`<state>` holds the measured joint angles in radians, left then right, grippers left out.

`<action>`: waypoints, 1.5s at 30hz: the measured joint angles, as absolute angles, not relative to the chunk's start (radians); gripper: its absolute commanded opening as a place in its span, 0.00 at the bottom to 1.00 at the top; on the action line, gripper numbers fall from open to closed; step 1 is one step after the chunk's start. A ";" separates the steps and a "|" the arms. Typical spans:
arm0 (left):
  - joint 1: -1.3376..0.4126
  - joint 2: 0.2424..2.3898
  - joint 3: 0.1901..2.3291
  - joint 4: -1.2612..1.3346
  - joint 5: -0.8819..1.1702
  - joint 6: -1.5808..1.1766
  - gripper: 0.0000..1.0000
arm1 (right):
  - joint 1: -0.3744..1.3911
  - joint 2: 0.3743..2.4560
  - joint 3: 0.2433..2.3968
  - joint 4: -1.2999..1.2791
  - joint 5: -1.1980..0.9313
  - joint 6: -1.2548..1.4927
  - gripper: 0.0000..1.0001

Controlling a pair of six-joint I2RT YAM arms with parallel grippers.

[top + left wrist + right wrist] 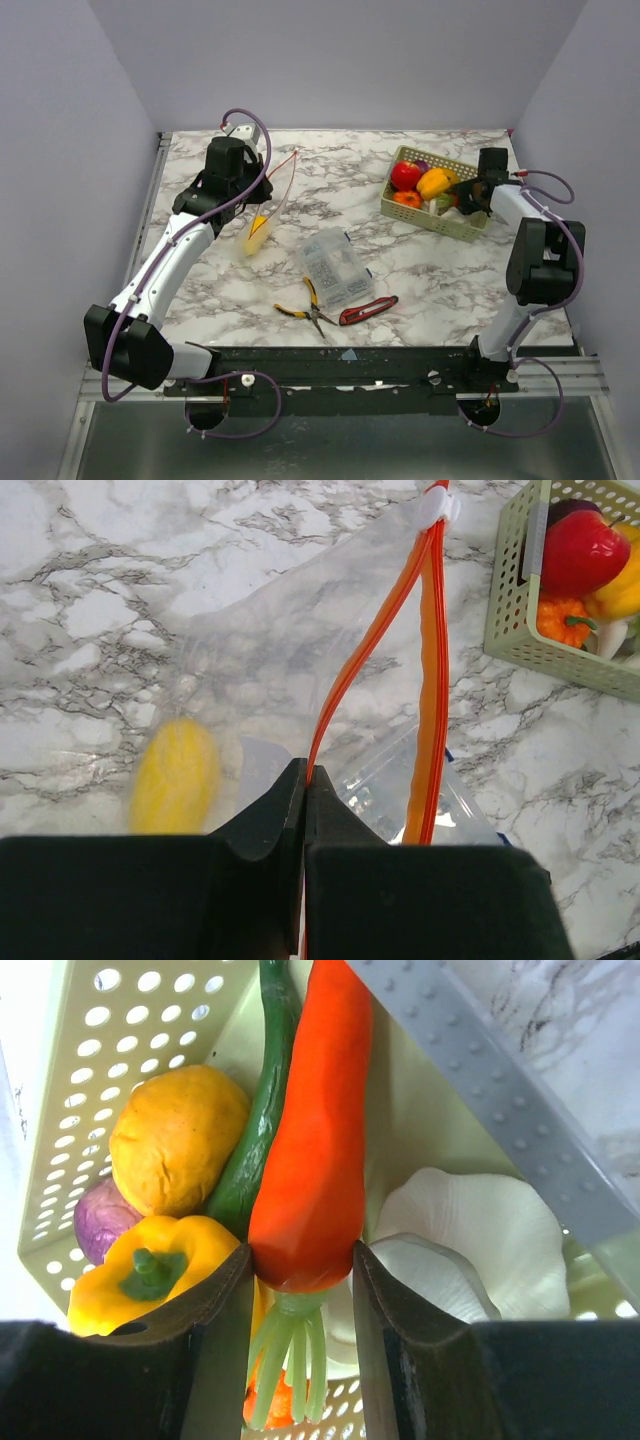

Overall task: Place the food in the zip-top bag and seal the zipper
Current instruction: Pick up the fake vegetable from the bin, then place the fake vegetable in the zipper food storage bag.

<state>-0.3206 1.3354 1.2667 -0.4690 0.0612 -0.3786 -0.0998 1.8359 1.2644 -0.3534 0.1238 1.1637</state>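
Orange-red, the zipper (432, 680) runs along the mouth of the clear bag (300, 630), which lies at the far left of the marble table (350, 190). The left gripper (305, 780) has its fingers pinched together on one strip of that zipper. A yellow fruit (175, 775) sits inside the bag. At the far right, the right gripper (300, 1260) is down in the pale green basket (60, 1110), fingers pressed against both sides of the carrot (315, 1140) at its leafy end. A yellow pepper (150, 1270), a green chilli (260, 1110) and white garlic (480, 1230) lie around it. Pliers (305, 305) and a clear box (337, 267) lie near the middle.
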 measured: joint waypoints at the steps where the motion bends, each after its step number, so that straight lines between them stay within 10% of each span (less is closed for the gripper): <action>1: -0.321 1.336 1.267 -0.470 0.062 -0.379 0.00 | -0.100 1.823 1.255 -0.354 0.123 1.163 0.13; 5: -0.321 1.336 1.268 -0.473 0.065 -0.383 0.00 | -0.100 1.752 1.217 -0.361 0.120 1.163 0.00; 25: -0.321 1.336 1.268 -0.474 0.065 -0.386 0.00 | -0.079 1.394 0.957 0.039 -0.345 0.940 0.00; 45: -0.321 1.336 1.268 -0.475 0.063 -0.386 0.00 | 0.598 1.510 1.207 0.218 -0.627 1.065 0.00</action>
